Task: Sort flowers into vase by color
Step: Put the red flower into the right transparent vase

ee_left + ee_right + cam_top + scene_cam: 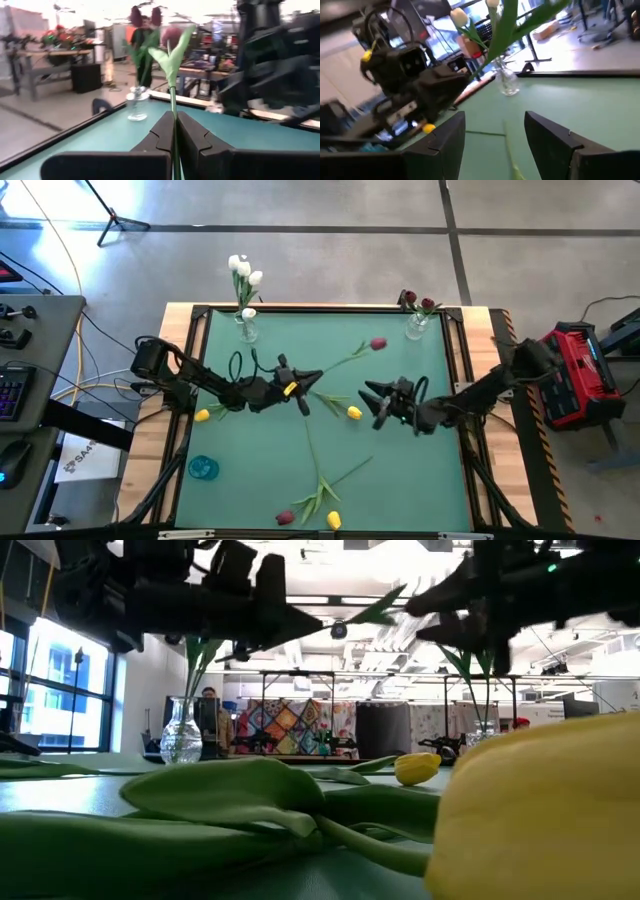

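The left gripper (312, 376) is clamped shut on the thin stem of a dark red tulip (377, 343), held over mid-table; the left wrist view shows that stem pinched between the fingers (162, 131). The right gripper (368, 394) hovers open nearby, holding nothing. Loose on the mat lie three yellow tulips (353, 412) and one more dark red tulip (285, 518). Two glass vases stand at the far edge: the left vase (247, 328) holds four white tulips (244, 271), the right vase (416, 325) two dark red tulips (409, 298). A blue disc (203, 468) lies near the left edge. The low view and the left wrist view show a person (211, 720) in the room behind.
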